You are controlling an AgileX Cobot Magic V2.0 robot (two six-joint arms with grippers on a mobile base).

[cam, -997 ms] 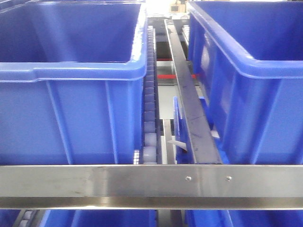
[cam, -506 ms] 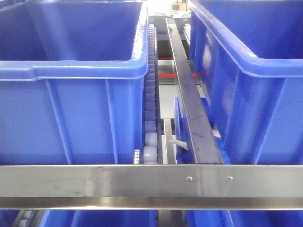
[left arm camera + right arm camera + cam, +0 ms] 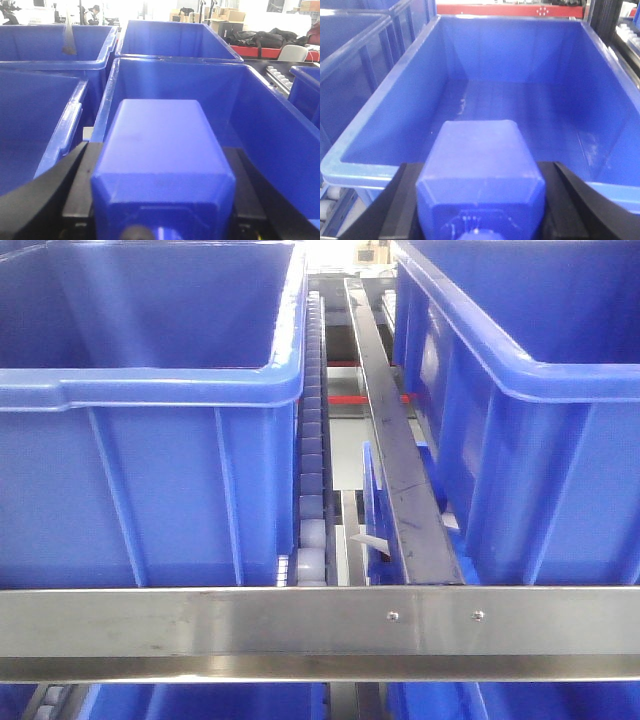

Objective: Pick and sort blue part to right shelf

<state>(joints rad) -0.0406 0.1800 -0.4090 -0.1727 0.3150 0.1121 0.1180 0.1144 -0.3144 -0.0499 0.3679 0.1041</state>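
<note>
Matte black, wedge-shaped fingers (image 3: 40, 200) on both wrist pincers (image 3: 480, 200).

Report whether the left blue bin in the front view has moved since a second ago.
No. The left bin and the screws on the steel rail drift slightly left together, so the view shifted, not the bin.

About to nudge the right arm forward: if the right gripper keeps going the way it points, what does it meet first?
Probably the inside floor of the blue bin. The right gripper, shut on the blue part, points over the near rim into its empty interior; depth is unclear.
</note>
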